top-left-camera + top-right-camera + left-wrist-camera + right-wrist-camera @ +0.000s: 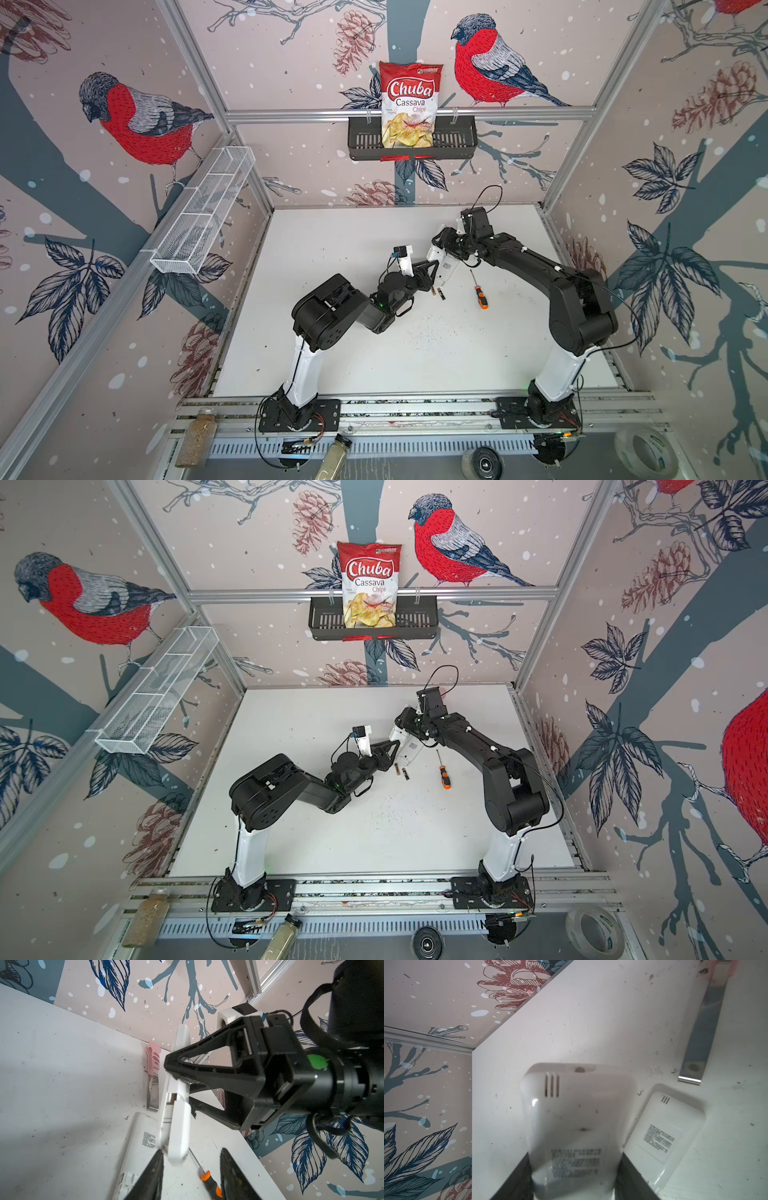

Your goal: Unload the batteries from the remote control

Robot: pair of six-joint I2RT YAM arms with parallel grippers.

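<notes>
Grips a white remote (pixel 577 1122) by its sides with the right claw (pixel 575 1154), clear of the tabletop (pixel 571 1022). Holds the left claw (pixel 191 1150) open, one finger on each side of the free end of that remote, not pressing it. Shows two batteries (pixel 441 296) lying on the tabletop, out of the remote, just beside the left claw. Has a second remote (pixel 664 1132) flat beside the held one, a screwdriver (pixel 480 293) near, and a pink-handled metal tool (pixel 152 1080) farther out.
</notes>
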